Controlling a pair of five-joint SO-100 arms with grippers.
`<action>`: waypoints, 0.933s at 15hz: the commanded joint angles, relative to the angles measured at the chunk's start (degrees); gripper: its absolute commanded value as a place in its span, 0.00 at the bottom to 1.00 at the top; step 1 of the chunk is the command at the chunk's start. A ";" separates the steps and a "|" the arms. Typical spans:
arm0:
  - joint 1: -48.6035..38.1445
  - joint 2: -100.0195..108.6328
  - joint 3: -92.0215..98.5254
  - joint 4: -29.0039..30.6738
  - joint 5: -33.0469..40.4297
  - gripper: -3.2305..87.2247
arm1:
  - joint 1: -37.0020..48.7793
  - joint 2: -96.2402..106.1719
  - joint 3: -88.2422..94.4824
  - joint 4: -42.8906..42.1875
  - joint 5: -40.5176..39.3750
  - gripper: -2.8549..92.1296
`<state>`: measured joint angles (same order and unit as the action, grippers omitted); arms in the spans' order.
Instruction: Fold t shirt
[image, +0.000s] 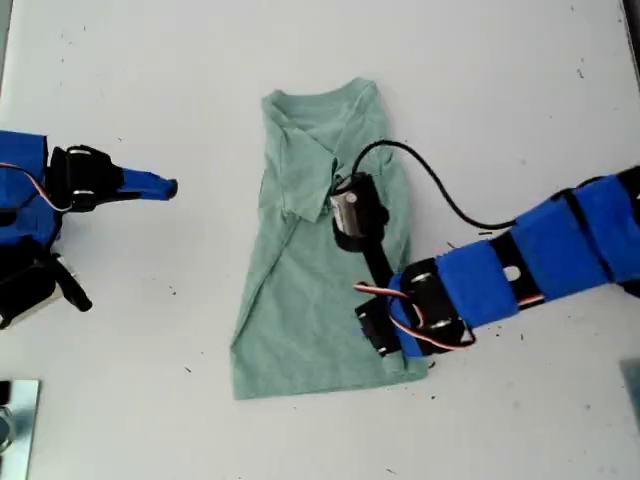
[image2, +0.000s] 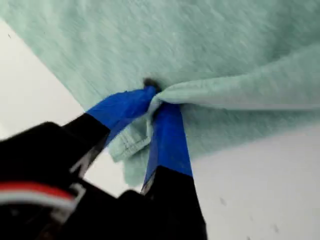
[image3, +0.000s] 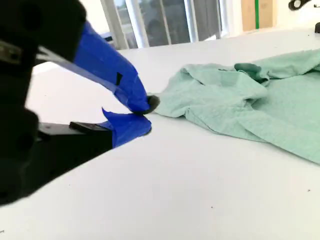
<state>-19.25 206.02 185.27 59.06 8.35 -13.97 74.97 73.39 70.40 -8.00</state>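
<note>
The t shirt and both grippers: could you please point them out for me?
t shirt (image: 300, 320), exterior view, lower body panel.
my first gripper (image2: 155, 100), first wrist view, between its fingers.
my second gripper (image3: 145, 112), second wrist view, between its fingers.

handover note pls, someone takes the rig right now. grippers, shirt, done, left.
My first gripper: shut on a pinched fold of the t shirt, over the shirt's middle in the exterior view.
My second gripper: holds nothing, jaws nearly closed, off the cloth on the bare table at the exterior view's left.
Shirt: lies on the table centre, neck toward the exterior view's top, already narrowed, with a sleeve side laid over the body.
Done: side folding appears partly made.
Left: probably release this fold, smooth it, then fold the length.
</note>
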 joint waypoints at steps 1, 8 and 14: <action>-0.18 0.44 0.70 -0.70 -0.35 0.06 | 0.44 -0.88 -0.79 -3.60 -0.35 0.39; 0.09 0.44 0.26 0.18 -0.79 0.07 | 2.72 37.53 9.76 26.54 -4.75 0.23; 3.34 0.44 0.53 0.00 -3.52 0.03 | 28.83 105.56 98.79 -1.49 -22.50 0.06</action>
<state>-16.79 206.02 185.27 59.15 6.68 9.93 158.99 159.87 67.85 -26.72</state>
